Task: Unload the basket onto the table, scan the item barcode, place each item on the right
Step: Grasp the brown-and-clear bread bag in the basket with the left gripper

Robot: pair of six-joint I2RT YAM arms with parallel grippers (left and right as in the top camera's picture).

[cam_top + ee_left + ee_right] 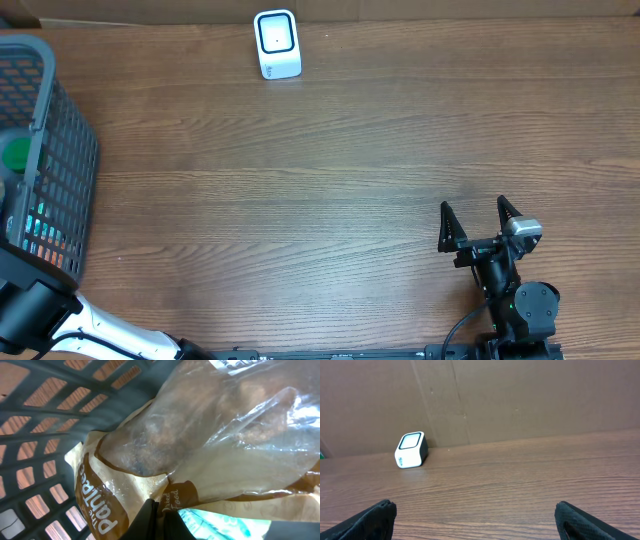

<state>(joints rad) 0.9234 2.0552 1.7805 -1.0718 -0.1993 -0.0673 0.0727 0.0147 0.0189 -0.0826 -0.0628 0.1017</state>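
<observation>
**Item:** food bag [200,450]. Clear, crinkled plastic film over brown food. A brown and cream printed band runs round the lower part, with white lettering turned on its side. The film is glossy and creased, with loose folds toward the upper end.

**Location:** inside the basket [45,430], a dark grey plastic one with slotted walls. The bag leans against a basket wall, with a teal packet [220,520] partly under it.

**Hidden or unclear:**
- No barcode shows on the visible face of the bag.
- The lettering is only partly legible.
- The top and right end of the bag run out of the left wrist view.
- Little of the teal packet shows, and its print cannot be read.
- From overhead, the basket is cut off by the frame edge. The bag cannot be picked out through its mesh, and the left arm [60,320] reaches toward the basket from the near side.

**Fingers:**
- The left fingers [147,522] are inside the basket, pressed together and pinching the film at the printed band on the bag's lower edge.
- The right fingers [375,517] are spread wide and hold nothing. They are over the tabletop [300,200], well apart from the basket, on the opposite side.

**Also present:** a white barcode scanner [277,44] with a dark window, on the tabletop well to the right of the basket, at the far edge.
</observation>
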